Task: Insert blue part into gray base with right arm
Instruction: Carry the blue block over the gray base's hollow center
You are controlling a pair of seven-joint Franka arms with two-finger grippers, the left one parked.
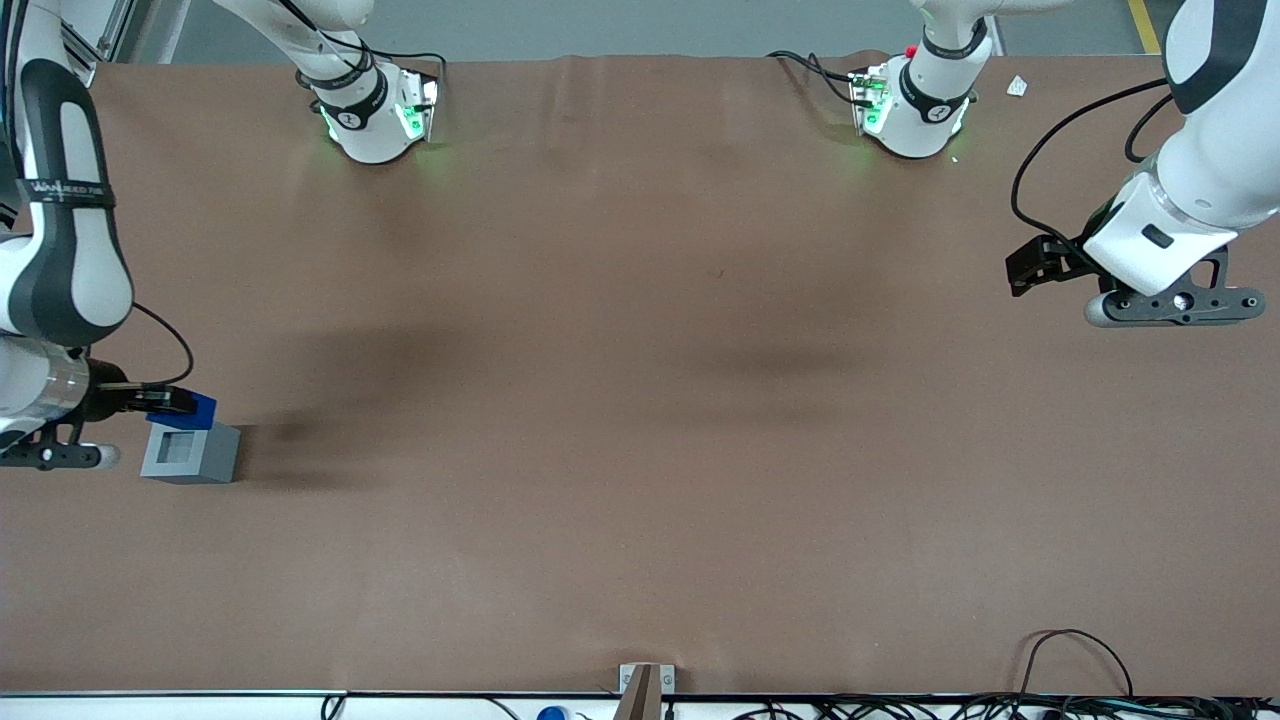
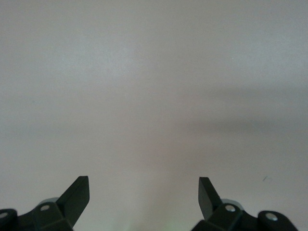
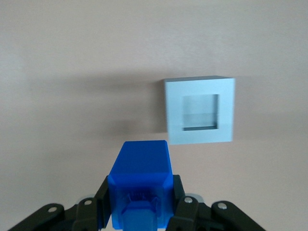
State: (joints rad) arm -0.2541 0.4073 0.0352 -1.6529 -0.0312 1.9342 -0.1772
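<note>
One blue part (image 3: 139, 185) in jaws, one gray base (image 3: 199, 110).

I log the gray base (image 1: 190, 453) as my landmark: it sits on the desk (image 1: 640, 450) toward the working arm's end, recess facing up. My hand (image 1: 165, 402) hangs well above the base's edge farther from the front camera, clamped on the blue part (image 1: 183, 409). The part is held off the desk, beside the recess and not in it; the recess holds nothing. The right arm (image 1: 60, 250) rises above the base.
</note>
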